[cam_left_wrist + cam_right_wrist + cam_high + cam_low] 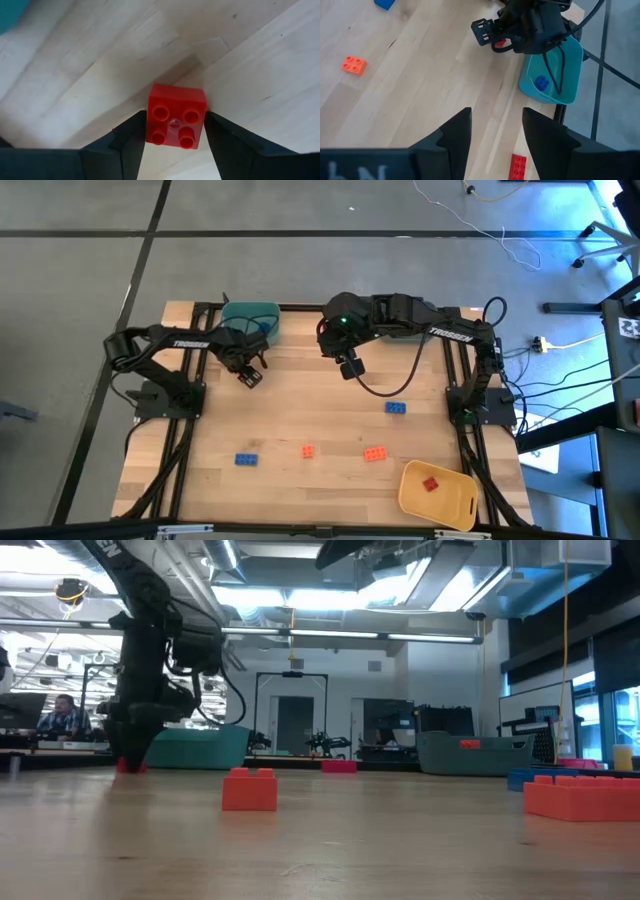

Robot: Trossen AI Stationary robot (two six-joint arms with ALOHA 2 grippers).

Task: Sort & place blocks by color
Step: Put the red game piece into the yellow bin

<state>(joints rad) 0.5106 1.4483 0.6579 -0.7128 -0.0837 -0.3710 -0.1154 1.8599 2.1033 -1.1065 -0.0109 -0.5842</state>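
A red square brick (176, 116) sits studs-up on the wooden table (300, 400), just in front of the teal bin (250, 320). My left gripper (248, 376) points straight down over it, open, one finger (131, 140) on each side of the brick; whether they touch it I cannot tell. My right gripper (496, 115) hangs open and empty above the table's far middle. The teal bin holds a blue brick (541, 82). Loose on the table lie two blue bricks (396, 408) (246, 459) and two orange bricks (308, 451) (374, 454).
A yellow bin (455, 505) at the near right corner holds a red brick (430, 484). A red oblong brick (518, 166) lies below my right gripper. A grey-blue bin (470, 755) shows in the low view. Open table lies between the arms.
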